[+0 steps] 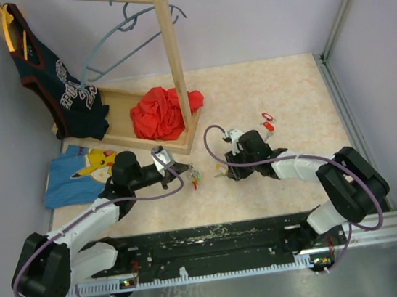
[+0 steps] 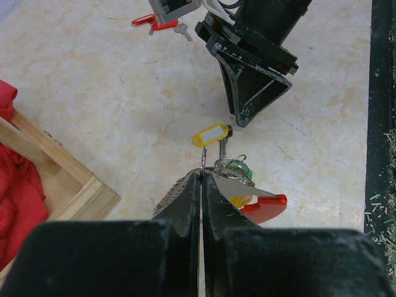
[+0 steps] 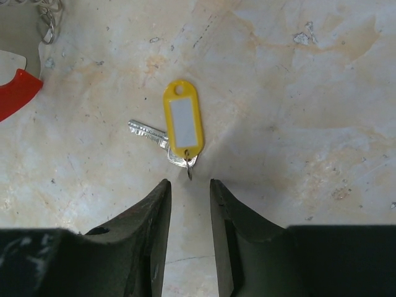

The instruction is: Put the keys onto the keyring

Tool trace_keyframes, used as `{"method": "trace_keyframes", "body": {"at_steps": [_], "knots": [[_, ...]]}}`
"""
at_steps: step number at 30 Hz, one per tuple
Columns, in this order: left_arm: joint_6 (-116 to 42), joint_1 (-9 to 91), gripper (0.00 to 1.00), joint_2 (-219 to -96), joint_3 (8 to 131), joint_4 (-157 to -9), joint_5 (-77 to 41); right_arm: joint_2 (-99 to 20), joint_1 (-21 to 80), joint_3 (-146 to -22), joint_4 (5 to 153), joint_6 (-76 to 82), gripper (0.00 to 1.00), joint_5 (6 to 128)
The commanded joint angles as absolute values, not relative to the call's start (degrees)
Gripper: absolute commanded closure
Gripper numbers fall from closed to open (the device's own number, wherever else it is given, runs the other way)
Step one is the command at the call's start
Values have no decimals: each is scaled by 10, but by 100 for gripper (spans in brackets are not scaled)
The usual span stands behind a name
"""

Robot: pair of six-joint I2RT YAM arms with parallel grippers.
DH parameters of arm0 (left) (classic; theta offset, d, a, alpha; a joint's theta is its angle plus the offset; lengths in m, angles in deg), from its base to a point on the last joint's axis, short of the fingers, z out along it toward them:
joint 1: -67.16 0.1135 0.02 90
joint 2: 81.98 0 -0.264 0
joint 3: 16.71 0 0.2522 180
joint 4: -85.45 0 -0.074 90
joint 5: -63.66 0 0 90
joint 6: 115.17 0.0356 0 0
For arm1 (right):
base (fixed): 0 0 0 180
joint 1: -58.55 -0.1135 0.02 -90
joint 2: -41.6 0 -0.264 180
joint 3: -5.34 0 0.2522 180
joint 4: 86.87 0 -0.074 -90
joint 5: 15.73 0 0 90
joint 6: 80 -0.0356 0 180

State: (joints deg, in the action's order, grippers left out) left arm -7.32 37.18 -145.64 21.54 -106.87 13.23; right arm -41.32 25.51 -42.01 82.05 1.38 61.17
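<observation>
Right wrist: right pincer (image 3: 189, 204) spread before yellow-tagged key (image 3: 183, 124); left pincer (image 2: 202, 180) pinches keyring (image 2: 203, 158). Best grip it squarely.

Only writing is the white print on the far-left jersey (image 1: 68, 89), way too blurry to read.

Bright, even light with soft shadows; nearest foreground slightly blurred.
</observation>
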Motion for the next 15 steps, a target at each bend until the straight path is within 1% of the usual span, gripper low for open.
{"method": "trace_keyframes", "body": {"at_steps": [1,3,10,15], "knots": [[-69,374,100,-1450,218,-1076,140,-404,250,-478,750,12,66,610],[-68,374,100,-1450,218,-1075,139,-408,250,-500,722,12,65,618],[-68,373,100,-1452,219,-1075,143,-434,249,-565,640,13,65,625],[-68,373,100,-1451,220,-1073,143,-466,249,-605,604,21,70,616]]}}
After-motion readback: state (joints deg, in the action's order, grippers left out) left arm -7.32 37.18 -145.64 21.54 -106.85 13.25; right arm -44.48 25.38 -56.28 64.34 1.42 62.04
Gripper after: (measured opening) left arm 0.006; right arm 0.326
